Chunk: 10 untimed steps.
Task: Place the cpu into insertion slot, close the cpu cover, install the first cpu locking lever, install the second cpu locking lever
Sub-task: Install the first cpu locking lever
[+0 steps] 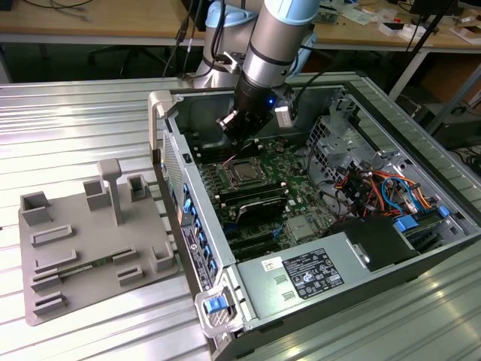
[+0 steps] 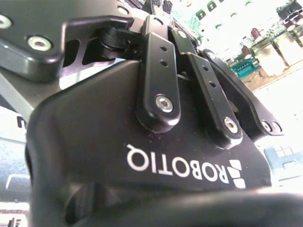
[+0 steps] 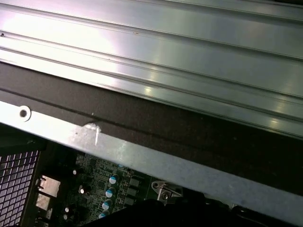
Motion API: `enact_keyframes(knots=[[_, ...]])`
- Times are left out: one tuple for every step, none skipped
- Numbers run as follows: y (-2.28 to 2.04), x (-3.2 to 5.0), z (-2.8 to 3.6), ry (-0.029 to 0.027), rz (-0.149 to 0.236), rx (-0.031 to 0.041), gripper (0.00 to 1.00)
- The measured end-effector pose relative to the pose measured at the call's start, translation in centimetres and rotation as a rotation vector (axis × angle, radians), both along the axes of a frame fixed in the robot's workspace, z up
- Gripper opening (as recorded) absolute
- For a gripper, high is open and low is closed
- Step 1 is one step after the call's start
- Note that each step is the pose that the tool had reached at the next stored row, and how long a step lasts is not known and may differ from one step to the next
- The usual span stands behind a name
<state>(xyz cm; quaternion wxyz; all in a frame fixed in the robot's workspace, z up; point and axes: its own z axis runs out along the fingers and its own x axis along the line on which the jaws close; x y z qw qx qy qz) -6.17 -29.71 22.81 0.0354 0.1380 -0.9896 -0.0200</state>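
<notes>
Carefully, the claw (image 1: 239,125) is hovering just above the cpu (image 1: 244,171) seated in the insertion slot (image 1: 242,181), its spread untellable, and is needing squareness.

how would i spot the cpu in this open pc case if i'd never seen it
Find the open computer case on the ribbed metal table, then its green board. Just below the gripper sits the cpu: a small flat square with a silver-grey top, unlike the long black slots beside it.
</notes>
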Motion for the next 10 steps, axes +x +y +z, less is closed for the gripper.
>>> enact_keyframes(knots=[[0.00,0.01,-0.02,0.0000,0.000,0.0000,0.11],[0.00,0.02,-0.05,-0.0001,0.001,0.0000,0.11],[0.00,0.02,-0.08,0.0000,0.001,0.0000,0.11],[0.00,0.03,-0.10,0.0000,0.002,0.0000,0.11],[0.00,0.03,-0.12,0.0000,0.002,0.0000,0.11],[0.00,0.03,-0.14,0.0001,0.003,0.0000,0.11],[0.01,0.04,-0.15,0.0001,0.003,-0.0001,0.11],[0.01,0.04,-0.17,0.0000,0.004,0.0000,0.11],[0.01,0.04,-0.17,0.0001,0.005,-0.0001,0.11],[0.01,0.04,-0.17,0.0001,0.005,0.0000,0.11]])
